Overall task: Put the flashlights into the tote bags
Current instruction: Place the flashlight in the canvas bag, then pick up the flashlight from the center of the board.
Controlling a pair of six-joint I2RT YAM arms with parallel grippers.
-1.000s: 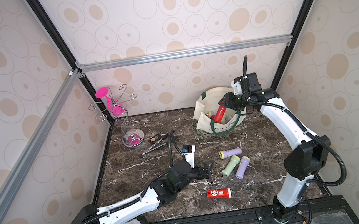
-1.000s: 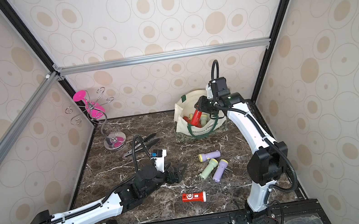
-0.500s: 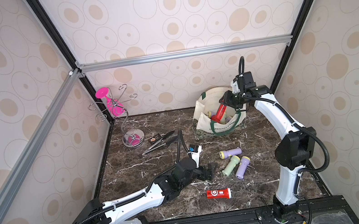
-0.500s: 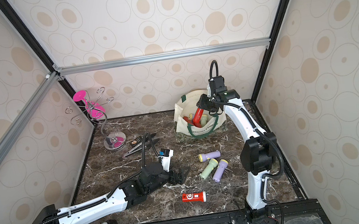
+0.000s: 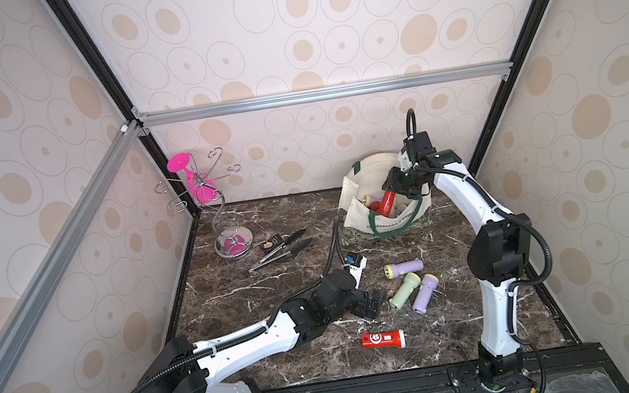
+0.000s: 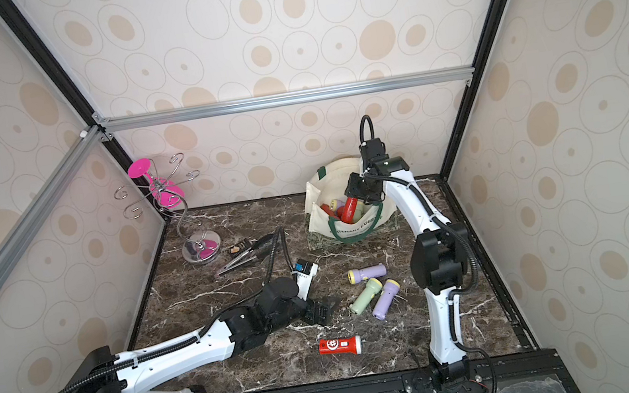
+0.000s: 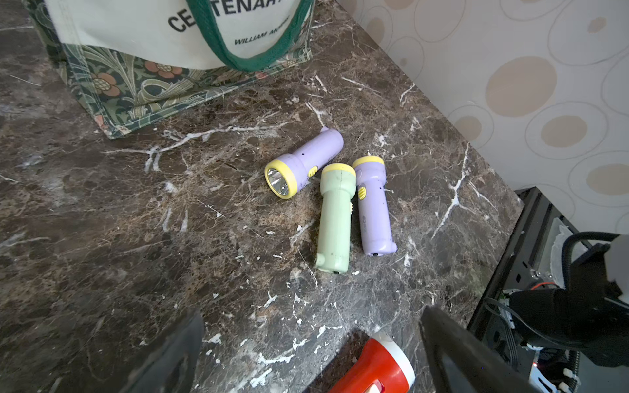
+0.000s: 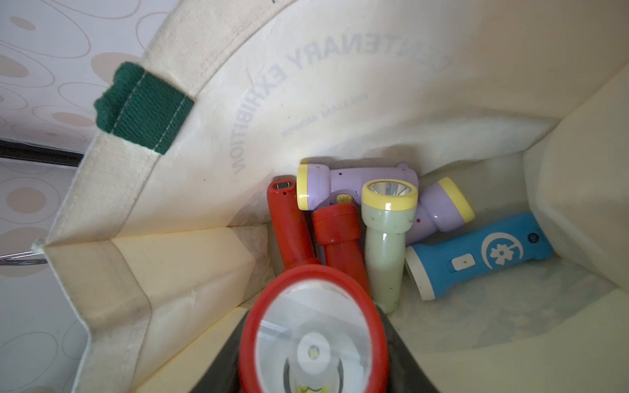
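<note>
Marbled desk [image 5: 260, 297] bears four loose flashlights [image 5: 404, 267]. The right end effector [image 5: 396, 191] clamps a red flashlight [image 5: 387, 205] tail-down in the tote bag [image 5: 351, 200] mouth, apparently for release. The left end effector [image 5: 372, 304] gapes beside the loose red flashlight, likely next.

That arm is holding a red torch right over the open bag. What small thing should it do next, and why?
Probably open the right gripper and let the red flashlight drop. It hangs within the mouth of the tote bag, above the pile of flashlights lying inside, so releasing looks enough; lowering further seems unneeded.
</note>
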